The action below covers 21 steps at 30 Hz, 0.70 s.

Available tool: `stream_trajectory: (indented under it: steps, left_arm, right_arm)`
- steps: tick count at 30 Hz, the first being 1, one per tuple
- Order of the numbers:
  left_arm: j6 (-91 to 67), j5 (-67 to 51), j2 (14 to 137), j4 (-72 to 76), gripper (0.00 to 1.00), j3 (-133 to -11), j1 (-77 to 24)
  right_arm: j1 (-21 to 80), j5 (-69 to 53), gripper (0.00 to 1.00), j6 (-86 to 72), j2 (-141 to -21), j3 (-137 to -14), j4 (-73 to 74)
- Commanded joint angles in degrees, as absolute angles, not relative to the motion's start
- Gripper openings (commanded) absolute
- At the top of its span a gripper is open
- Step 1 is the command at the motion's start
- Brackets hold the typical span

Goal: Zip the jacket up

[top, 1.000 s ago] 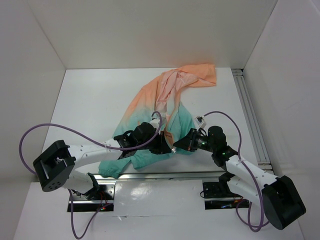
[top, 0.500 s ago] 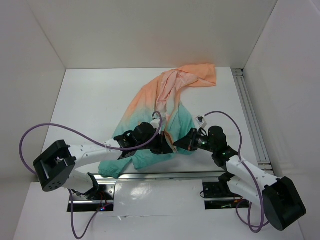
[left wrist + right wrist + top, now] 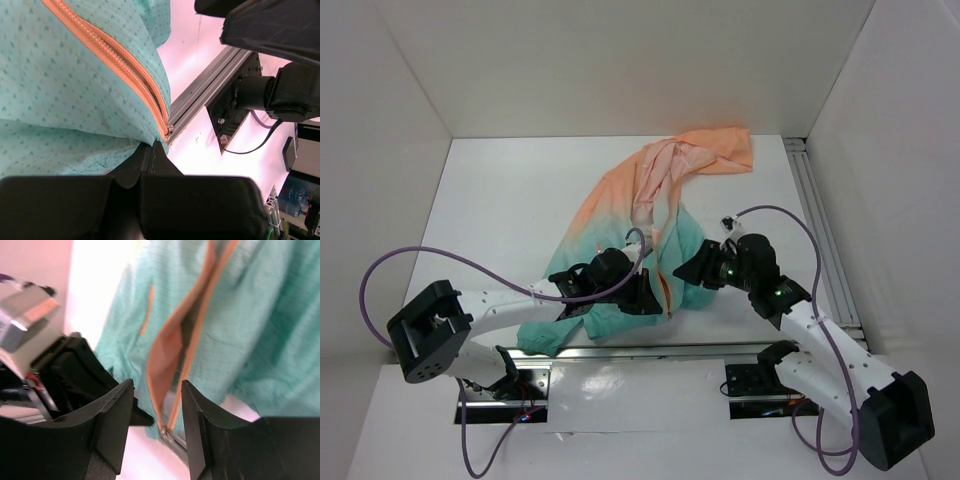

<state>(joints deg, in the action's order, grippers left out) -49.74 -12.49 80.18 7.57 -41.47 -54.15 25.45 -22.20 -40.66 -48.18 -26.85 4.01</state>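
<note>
Left claw: pressed together, pinching the jacket hem at the zipper's bottom end.
Right claw: spread, off the cloth, zipper showing between its fingers.
Jacket: on the table, teal end by the near rail, peach end far right.
Teal cloth: tiny darker marks throughout.

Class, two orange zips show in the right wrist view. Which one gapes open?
The long front zipper down the jacket: its tapes stand apart, unlike the short, thin pocket zip beside it.
</note>
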Motion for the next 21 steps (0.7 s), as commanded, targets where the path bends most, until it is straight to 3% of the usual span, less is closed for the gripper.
stream_trajectory:
  steps: [1,7,12,21]
  left_arm:
    - [-50.2,-14.1,79.9,8.6,0.0,-41.4,-54.5]
    - [-50.2,-14.2,80.4,9.1,0.0,-41.4,-54.5]
    - [-50.2,-15.3,80.9,9.7,0.0,-41.4,-54.5]
    - [-48.5,-16.6,80.2,6.9,0.0,-41.5,-54.5]
  right_arm:
    - [25.0,-17.4,0.5,-38.1,-46.8,-30.8,18.9]
    - [25.0,-16.2,0.5,-45.6,-39.2,-29.6,29.9]
    - [25.0,-21.2,0.46,-47.5,-27.9,-23.9,28.5]
    - [25.0,-19.7,0.44,-34.2,-32.1,-27.7,34.5]
